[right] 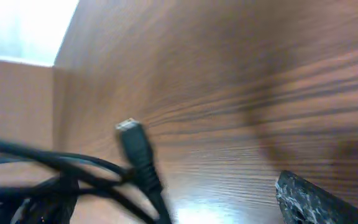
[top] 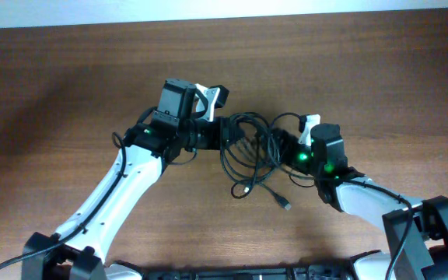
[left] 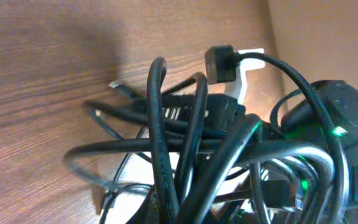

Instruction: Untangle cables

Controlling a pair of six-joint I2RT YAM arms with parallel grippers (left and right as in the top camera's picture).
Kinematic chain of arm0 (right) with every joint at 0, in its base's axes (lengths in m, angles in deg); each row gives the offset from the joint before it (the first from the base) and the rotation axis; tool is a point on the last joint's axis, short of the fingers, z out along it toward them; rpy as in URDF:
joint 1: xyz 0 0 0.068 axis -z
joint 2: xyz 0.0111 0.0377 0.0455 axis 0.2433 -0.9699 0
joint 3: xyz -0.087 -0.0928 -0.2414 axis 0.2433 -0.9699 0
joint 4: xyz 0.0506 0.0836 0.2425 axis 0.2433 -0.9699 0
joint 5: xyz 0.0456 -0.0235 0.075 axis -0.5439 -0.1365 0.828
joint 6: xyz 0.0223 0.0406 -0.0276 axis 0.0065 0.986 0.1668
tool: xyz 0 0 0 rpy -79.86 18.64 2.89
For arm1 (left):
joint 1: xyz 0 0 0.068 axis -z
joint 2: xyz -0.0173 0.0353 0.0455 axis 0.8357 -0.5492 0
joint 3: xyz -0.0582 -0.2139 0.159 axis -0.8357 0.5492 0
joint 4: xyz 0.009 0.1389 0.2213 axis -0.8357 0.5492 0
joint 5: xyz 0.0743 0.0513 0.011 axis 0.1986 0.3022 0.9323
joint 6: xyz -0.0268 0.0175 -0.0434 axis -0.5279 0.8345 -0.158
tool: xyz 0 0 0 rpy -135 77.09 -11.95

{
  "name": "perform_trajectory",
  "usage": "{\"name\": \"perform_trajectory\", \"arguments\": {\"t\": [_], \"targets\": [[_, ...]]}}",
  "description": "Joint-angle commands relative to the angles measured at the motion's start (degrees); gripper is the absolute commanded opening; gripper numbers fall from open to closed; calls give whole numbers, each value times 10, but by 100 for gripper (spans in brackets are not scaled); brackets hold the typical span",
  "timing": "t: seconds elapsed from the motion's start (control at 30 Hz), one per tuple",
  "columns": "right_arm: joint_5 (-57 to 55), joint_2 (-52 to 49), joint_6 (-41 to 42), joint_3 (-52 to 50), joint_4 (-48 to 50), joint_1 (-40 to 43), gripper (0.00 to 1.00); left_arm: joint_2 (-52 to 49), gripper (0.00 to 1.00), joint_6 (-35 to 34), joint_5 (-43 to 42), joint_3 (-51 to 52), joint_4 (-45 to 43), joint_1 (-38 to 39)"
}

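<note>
- Overhead: the cables [top: 249,149] lie as one tangle in the middle of the worktop [top: 68,78]. Two plug ends [top: 241,190] trail out on the tangle's robot side. The left arm [top: 123,187] stretches in from the tangle's left with its wrist rolled over. The left pincer [top: 225,132] is clenched on the tangle's left edge, probably to anchor the bundle. The right pincer [top: 285,146] sits at the tangle's right edge.
- Left wrist: the cords crowd the lens, looped over one another and lifted off the wood. That fits a grip just below the frame, though the fingers themselves are hidden. The right arm's boxy wrist camera shows above the tangle, and the rest of the arm [left: 337,124] is just beyond it.
- Right wrist: both fingers show, spread wide apart at the lower corners, so this pincer reads as released. A small connector [right: 135,149] pokes out of the tangle, a likely loose end to pull.
</note>
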Motion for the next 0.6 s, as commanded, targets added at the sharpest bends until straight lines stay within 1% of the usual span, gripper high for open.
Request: {"name": "perform_trajectory", "arguments": {"t": [0.0,0.07,0.1,0.17,0.23,0.27,0.37,0.4,0.43,0.47,0.5,0.53,0.57], "targets": [[24,3,9,2,-1,38,99,7,0,-16,-34,-8,4,-61],[87,3,-26,2,23,56,99,7,0,-64,-33,-8,7,-98],[131,3,-57,2,46,64,98,7,0,-108,-33,-8,7,-122],[199,3,-94,2,83,68,99,7,0,-169,-34,-8,7,-144],[256,3,-98,2,109,61,99,7,0,-227,-29,-8,7,-151],[258,3,-99,2,108,55,99,7,0,-244,-24,-8,7,-149],[262,3,-106,2,109,42,99,7,0,-243,-23,-8,7,-137],[271,3,-107,2,109,40,99,7,0,-232,-19,-8,7,-131],[285,3,-107,2,111,40,99,7,6,-205,-2,-8,7,-122],[294,3,-107,2,113,43,99,7,15,-159,26,-8,10,-110],[301,3,-107,2,113,47,99,7,21,-142,50,-8,16,-98],[306,3,-107,2,113,52,99,7,25,-143,70,-8,23,-87],[314,3,-106,2,113,58,99,7,33,-143,80,-8,25,-78]]}}
